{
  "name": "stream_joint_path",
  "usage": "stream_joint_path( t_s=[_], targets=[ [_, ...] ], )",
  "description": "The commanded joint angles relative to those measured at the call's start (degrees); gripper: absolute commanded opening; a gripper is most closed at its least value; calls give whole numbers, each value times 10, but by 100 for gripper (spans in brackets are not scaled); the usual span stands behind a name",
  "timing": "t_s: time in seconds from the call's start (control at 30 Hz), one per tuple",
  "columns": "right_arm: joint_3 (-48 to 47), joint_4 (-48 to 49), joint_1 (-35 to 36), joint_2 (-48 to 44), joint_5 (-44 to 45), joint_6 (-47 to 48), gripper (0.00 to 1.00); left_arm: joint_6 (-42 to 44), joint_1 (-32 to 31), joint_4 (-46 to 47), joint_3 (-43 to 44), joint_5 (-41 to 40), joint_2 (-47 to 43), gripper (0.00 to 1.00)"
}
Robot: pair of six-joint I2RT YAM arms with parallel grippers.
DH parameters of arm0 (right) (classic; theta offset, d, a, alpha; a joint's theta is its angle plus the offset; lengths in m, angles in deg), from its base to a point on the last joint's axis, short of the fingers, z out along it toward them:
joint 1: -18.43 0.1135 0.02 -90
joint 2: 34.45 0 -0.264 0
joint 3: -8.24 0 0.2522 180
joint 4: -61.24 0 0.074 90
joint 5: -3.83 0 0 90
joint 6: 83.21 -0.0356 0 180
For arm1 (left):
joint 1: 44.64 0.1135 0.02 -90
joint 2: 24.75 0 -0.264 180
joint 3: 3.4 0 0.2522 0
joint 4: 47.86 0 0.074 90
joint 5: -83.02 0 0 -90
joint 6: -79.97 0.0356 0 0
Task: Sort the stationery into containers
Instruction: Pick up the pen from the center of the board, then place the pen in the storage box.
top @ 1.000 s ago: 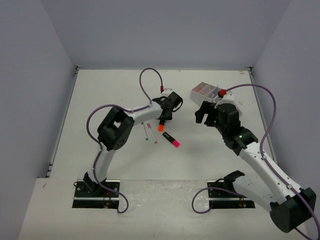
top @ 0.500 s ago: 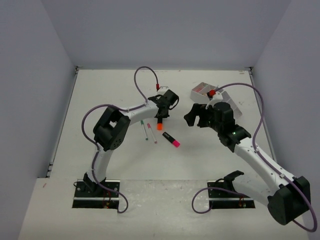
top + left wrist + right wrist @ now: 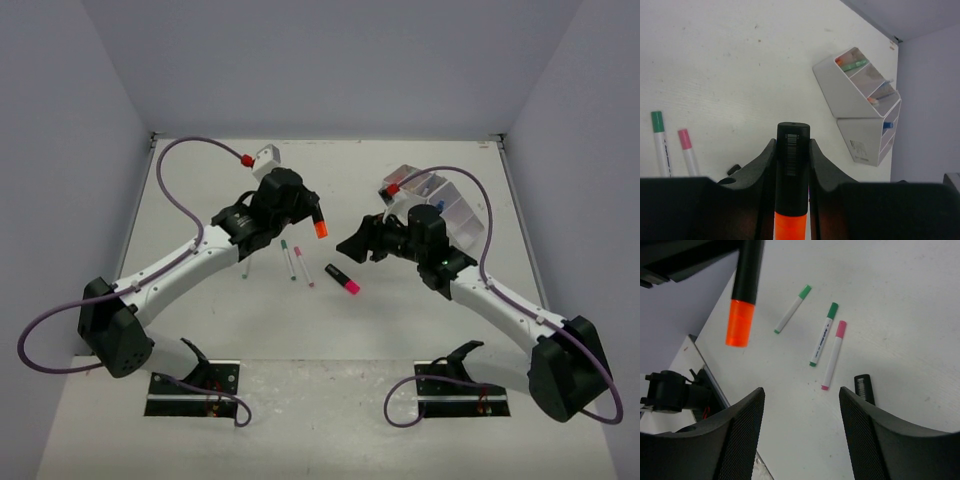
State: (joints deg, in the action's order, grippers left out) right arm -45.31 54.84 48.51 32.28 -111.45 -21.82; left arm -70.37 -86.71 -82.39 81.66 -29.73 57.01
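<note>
Orange-capped marker (image 3: 318,224) sits pinched in the left gripper (image 3: 791,149) above the table (image 3: 200,200), the right gripper (image 3: 800,432) hangs open and empty, the organizer (image 3: 839,94) already holds a few items (image 3: 855,64), while three pens (image 3: 824,333) and a pink-tipped marker (image 3: 342,279) lie unsorted.

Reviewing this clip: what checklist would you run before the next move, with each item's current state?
1. Orange marker clamped in left hand: ok.
2. Marker lifted off the table: ok.
3. Organizer upright, compartments open: ok.
4. Route to organizer free of the right arm: cannot tell; it sits close by.
5. Right hand open and empty: ok.
6. Right hand centred over pink marker: not ok; it lies off to one side.
</note>
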Motion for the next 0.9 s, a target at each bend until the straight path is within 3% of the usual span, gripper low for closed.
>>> stream_joint_path(
  t_s=[0.0, 0.1, 0.37, 0.5, 0.73, 0.77, 0.8, 0.83, 0.87],
  targets=[
    [-24, 86, 23, 8, -40, -28, 60, -24, -7, 55, -26, 39, -15, 0],
    [-35, 99, 39, 18, -31, -36, 59, -19, -11, 55, -22, 42, -17, 0],
    [-98, 68, 52, 59, 3, -42, 44, -20, -21, 66, -26, 72, -20, 0],
    [-120, 54, 56, 72, 7, -42, 0, -20, -22, 71, -32, 75, -23, 0],
    [-122, -7, 57, 70, 56, -49, 0, 4, -23, 112, -56, 63, -53, 2],
    [-122, -12, 57, 69, 59, -51, 0, 9, -22, 122, -62, 64, -56, 7],
    [-122, -25, 57, 67, 66, -56, 0, 19, -22, 129, -65, 66, -60, 28],
    [-122, -49, 57, 62, 81, -66, 0, 32, -22, 144, -72, 67, -64, 62],
    [-121, -52, 56, 57, 93, -71, 0, 40, -22, 145, -70, 66, -64, 88]
  ],
)
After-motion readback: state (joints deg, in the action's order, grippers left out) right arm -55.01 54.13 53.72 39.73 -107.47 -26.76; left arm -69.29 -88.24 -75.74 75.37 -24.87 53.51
